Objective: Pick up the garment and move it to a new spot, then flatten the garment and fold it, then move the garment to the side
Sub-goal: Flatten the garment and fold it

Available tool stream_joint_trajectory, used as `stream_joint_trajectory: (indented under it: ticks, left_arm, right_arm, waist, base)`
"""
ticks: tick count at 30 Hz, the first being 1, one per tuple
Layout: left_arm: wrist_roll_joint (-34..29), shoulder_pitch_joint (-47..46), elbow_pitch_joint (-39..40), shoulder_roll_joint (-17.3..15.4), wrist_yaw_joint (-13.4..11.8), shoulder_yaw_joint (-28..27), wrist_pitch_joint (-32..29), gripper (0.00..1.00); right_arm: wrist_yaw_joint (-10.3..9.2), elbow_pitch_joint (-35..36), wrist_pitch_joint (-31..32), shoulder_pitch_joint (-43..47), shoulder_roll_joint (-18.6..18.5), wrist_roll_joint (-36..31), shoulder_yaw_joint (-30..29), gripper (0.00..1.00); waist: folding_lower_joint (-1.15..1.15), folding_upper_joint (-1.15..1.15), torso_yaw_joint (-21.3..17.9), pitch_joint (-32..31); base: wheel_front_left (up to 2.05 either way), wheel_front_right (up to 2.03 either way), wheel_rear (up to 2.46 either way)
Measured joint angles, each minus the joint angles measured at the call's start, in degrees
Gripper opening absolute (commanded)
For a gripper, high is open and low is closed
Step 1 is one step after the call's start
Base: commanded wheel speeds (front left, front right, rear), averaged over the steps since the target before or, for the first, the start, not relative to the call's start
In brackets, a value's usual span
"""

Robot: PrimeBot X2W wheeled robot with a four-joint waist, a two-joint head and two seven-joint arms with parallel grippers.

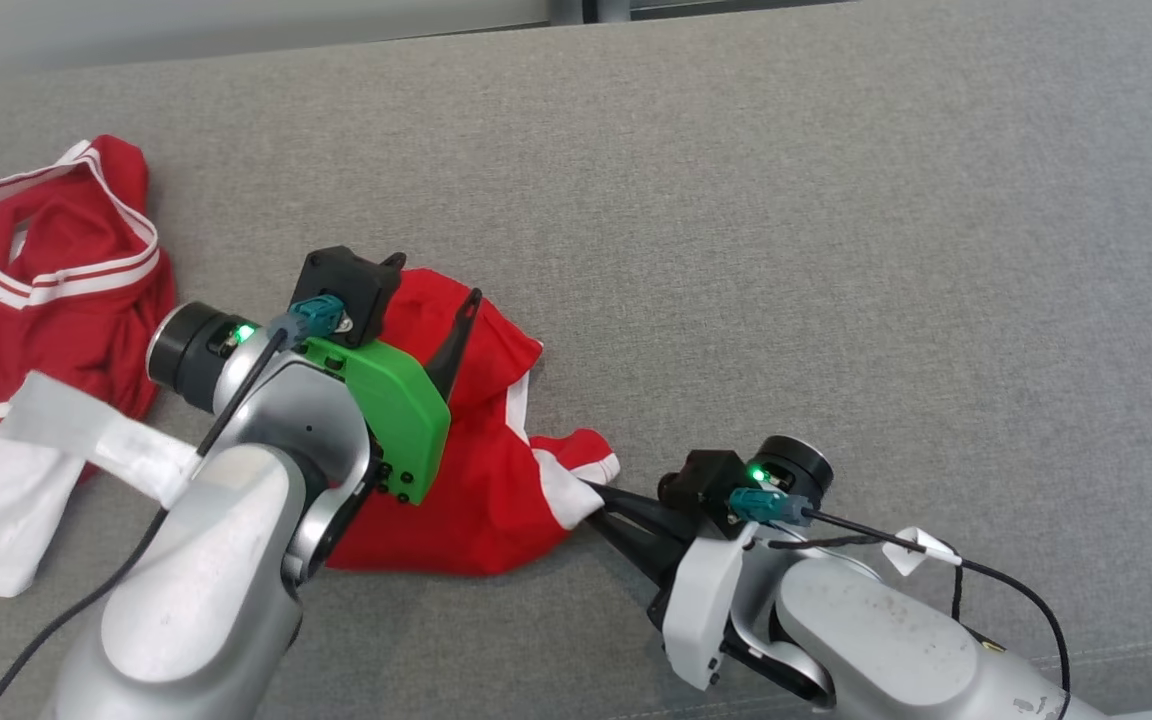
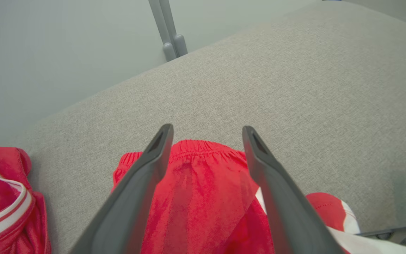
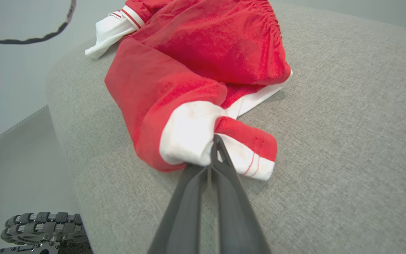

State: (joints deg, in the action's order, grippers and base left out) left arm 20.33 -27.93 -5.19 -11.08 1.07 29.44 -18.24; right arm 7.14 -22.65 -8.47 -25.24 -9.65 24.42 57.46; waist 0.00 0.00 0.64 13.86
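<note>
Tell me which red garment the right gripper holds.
The red shorts in the middle, pinched at a white-trimmed hem by the right gripper; the striped jersey at left lies apart.

Open grey cushion [image 1: 836,250] ahead and right; red shorts [image 1: 481,480] (bunched) centre; jersey [image 1: 56,310] left

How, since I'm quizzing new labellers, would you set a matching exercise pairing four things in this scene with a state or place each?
Things
1. left gripper
2. right gripper
3. red shorts
4. red-and-white jersey

States or places
A. crumpled at the head view's left edge
B. shut on a white-trimmed leg hem
C. open, tips near the elastic waistband
D. lying mid-way along the grey cushion

Pairs: 1-C, 2-B, 3-D, 4-A
</note>
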Motion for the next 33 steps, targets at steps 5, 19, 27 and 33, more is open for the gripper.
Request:
stream_joint_trajectory:
  ticks: [5,19,27,33]
  left_arm:
    - [-5.11,-4.26,-6.38,-2.81,1.6,3.11,-5.25,1.0]
    - [-8.4,-11.6,-12.52,-2.19,3.36,5.52,-10.61,1.0]
    - [-10.43,-12.67,-18.35,-3.69,4.2,8.23,-14.88,1.0]
    - [-9.71,-12.65,-21.02,-3.93,4.98,9.77,-18.66,1.0]
  right_arm:
    - [0.0,-0.55,-1.32,-2.56,1.8,0.4,2.38,0.0]
    - [0.0,-3.12,-4.09,-3.86,0.45,2.66,3.76,0.0]
    - [0.01,-4.15,-4.58,-3.94,1.12,3.45,6.0,0.0]
    - [0.01,-5.06,-4.64,-4.13,0.77,4.3,5.8,0.0]
  waist:
    - [0.0,0.0,-2.94,1.09]
    - [0.0,0.0,-11.53,2.44]
    - [0.0,0.0,-12.49,2.31]
    - [0.0,0.0,-12.47,2.08]
  base:
    - [0.0,0.0,0.0]
    - [0.0,0.0,0.0]
    - [0.0,0.0,0.0]
    - [0.0,0.0,0.0]
